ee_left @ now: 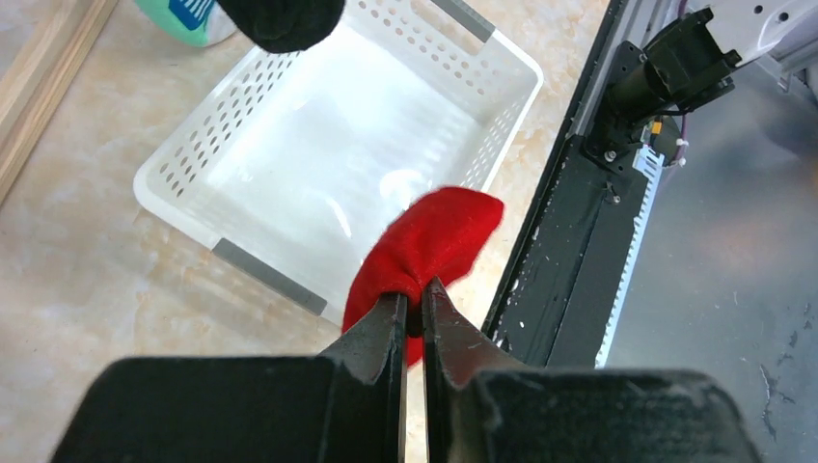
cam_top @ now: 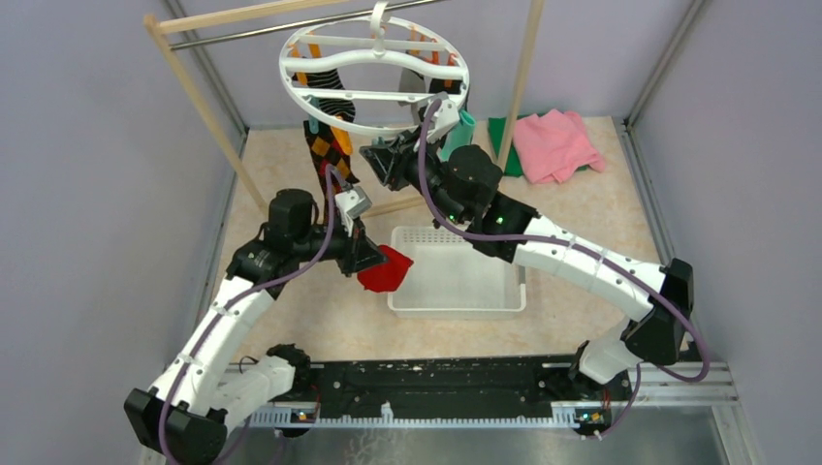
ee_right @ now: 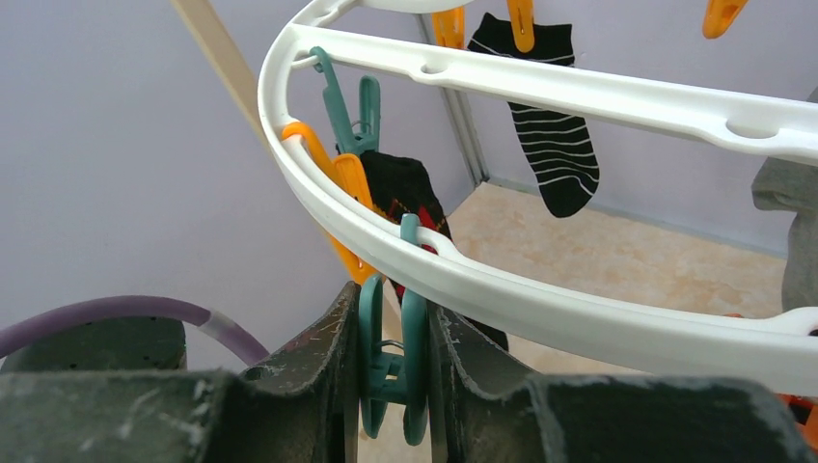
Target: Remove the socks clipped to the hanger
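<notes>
Left end effector [ee_left: 413, 294] pinches red sock [ee_left: 429, 241] at basket's [ee_left: 183, 174] 9 o'clock rim; release probably next. Right end effector [ee_right: 391, 318] squeezes teal clip [ee_right: 386, 376] on hanger [ee_right: 579, 318], 6 o'clock; striped sock [ee_right: 559, 145] hangs clipped.

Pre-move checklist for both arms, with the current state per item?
1. Left claw grip on red sock: ok, shut on it.
2. Red sock over white basket: not ok, it straddles the rim.
3. Right claw on teal clip: ok, jaws press both sides.
4. Sock in that clip: cannot tell.
5. Hanger emptied: not ok, striped sock and argyle sock hang clipped.
</notes>
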Motion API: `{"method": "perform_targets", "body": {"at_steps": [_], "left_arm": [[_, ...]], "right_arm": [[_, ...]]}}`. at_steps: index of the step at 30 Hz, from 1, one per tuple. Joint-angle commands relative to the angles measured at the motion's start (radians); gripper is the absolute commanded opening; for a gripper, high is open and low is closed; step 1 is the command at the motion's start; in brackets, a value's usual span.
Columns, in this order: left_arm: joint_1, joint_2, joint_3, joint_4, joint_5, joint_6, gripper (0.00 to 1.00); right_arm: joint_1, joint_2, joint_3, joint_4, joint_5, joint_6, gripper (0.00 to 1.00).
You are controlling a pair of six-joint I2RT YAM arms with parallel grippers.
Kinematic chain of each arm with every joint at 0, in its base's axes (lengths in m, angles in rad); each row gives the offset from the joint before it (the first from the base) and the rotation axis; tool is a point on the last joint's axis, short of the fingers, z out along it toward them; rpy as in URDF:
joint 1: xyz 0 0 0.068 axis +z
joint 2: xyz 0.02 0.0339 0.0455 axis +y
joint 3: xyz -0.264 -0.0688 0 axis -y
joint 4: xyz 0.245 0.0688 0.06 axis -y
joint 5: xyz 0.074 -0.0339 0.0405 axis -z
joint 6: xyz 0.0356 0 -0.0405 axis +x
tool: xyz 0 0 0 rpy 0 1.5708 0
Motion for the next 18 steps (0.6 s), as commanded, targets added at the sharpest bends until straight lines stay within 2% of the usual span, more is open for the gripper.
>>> {"method": "perform_targets", "body": {"at_steps": [1,9,10,11,13,14,18], "left_arm": [[-0.050,0.000,0.001,0.059,-0.016,0.019,0.00],[-0.146,0.131,0.005,0.125,-0.016,0.032,0.00],[-0.151,0.146,-0.003,0.144,-0.033,0.030,0.03],[-0.158,0.158,-0.010,0.159,-0.035,0.028,0.22],[-0.164,0.182,-0.013,0.169,-0.026,0.017,0.83],[-0.166,0.185,-0.012,0.169,-0.026,0.009,0.96],[-0.166,0.157,0.002,0.095,-0.025,0.041,0.99]], "right_arm": [[-0.010,-0.046,-0.004,-0.014,0.000,0.016,0.00],[-0.010,-0.066,-0.031,-0.019,0.001,0.051,0.00],[-0.010,-0.067,-0.032,-0.021,0.002,0.054,0.00],[-0.010,-0.069,-0.037,-0.021,0.002,0.056,0.00],[-0.010,-0.072,-0.044,-0.026,0.004,0.059,0.05],[-0.010,-0.073,-0.047,-0.028,0.004,0.060,0.12],[-0.010,-0.096,-0.072,-0.050,0.013,0.070,0.52]]}}
